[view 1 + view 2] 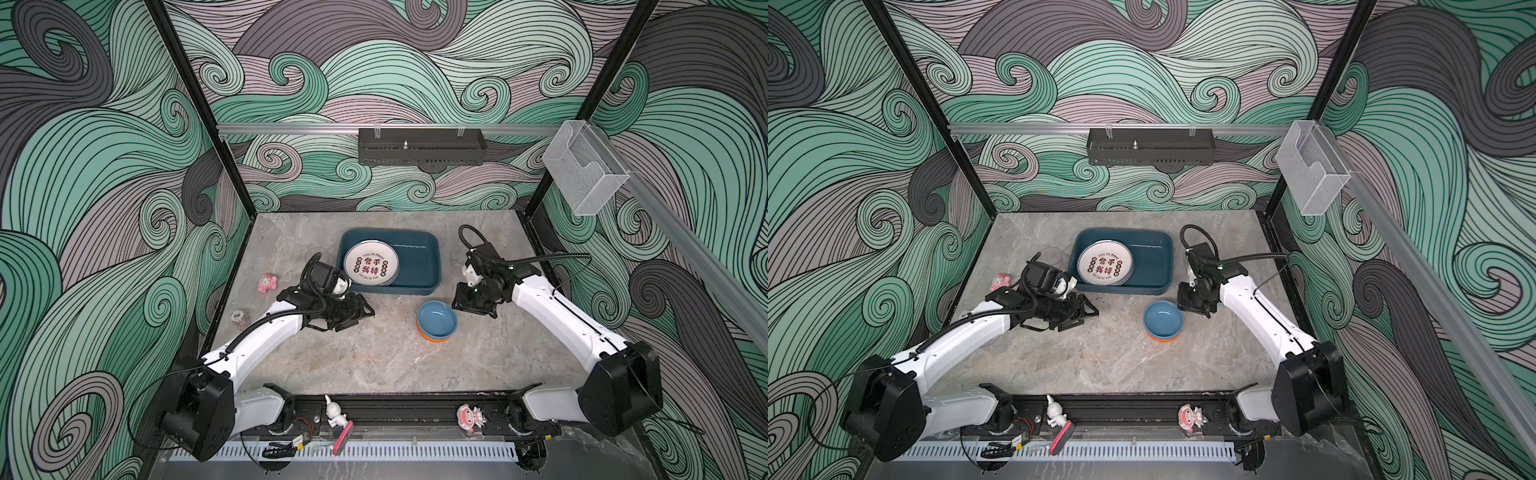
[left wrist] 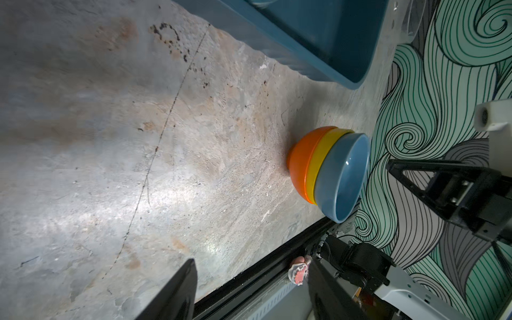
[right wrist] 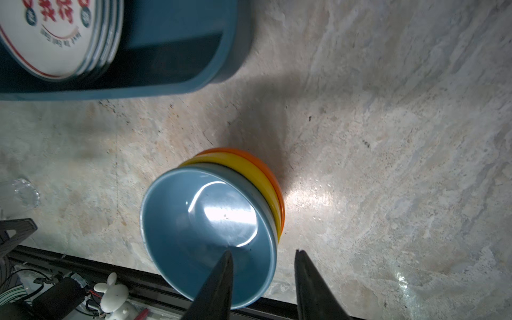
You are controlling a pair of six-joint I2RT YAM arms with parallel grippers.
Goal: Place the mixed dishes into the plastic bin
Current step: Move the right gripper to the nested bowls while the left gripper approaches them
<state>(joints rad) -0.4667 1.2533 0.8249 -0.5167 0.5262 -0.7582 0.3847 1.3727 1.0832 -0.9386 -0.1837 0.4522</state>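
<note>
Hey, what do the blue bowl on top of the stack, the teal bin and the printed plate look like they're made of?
Blue bowl: likely glazed ceramic, maybe melamine; glossy, with sharp highlights inside.
Bin: looks like moulded plastic; smooth teal walls, rounded corners, duller sheen.
Printed plate: smooth white with printed characters; ceramic or melamine, can't tell.

We see a grey stone-look tabletop (image 1: pixel 374 357) w/ the teal bin (image 1: pixel 399 289) far-centre, a bowl stack (image 1: pixel 437 322), orange at btm, just near-right of it, pink figurine (image 1: pixel 267 284) at left, and a clear glass (image 3: pixel 20 191) left of the bowls.
</note>
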